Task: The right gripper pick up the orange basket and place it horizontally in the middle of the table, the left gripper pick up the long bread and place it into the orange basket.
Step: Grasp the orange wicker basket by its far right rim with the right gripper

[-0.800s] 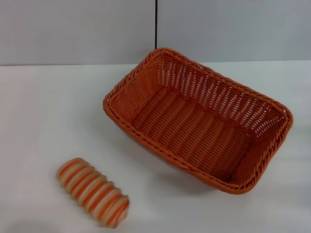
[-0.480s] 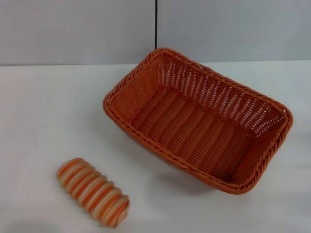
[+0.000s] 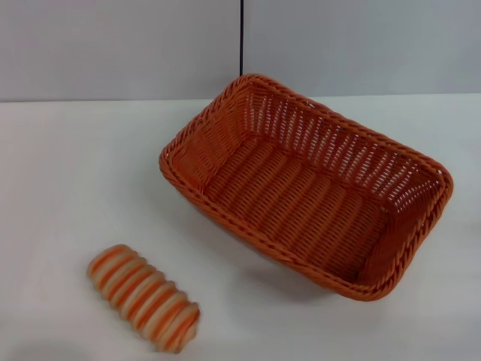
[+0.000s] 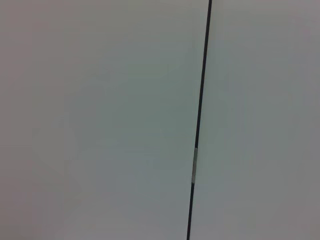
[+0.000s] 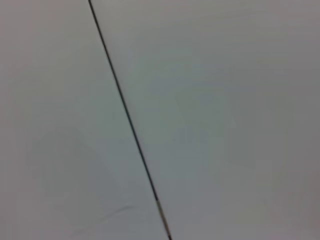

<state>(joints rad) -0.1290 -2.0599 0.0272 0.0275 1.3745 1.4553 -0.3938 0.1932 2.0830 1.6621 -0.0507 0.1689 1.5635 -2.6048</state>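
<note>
White tabletop (image 3: 68, 173) fills the head view, backed by a pale grey wall (image 3: 113, 45) split by a thin dark vertical seam (image 3: 241, 37).

Only the head view shows the task's things. Both wrist views look at nothing but the pale wall and that dark seam (image 4: 200, 100) (image 5: 125, 115), with a short lighter patch partway along it; what that patch is cannot be made out. Neither the left pincer nor the right pincer appears in any view, so I cannot tell whether their fingers are apart or together.

Largest on the tabletop is the orange basket (image 3: 301, 188), a rectangular woven wicker piece with a braided rim and sloped openwork sides. It sits right of centre and toward the back, open side up and empty. Its long axis runs diagonally, from the far-left corner near the wall seam to the near-right corner.

Well apart from it, at the near left, lies the long bread (image 3: 143, 297), a small ridged roll with orange and cream crosswise stripes. Its long axis also slants from far-left to near-right, roughly parallel to the basket's.
</note>
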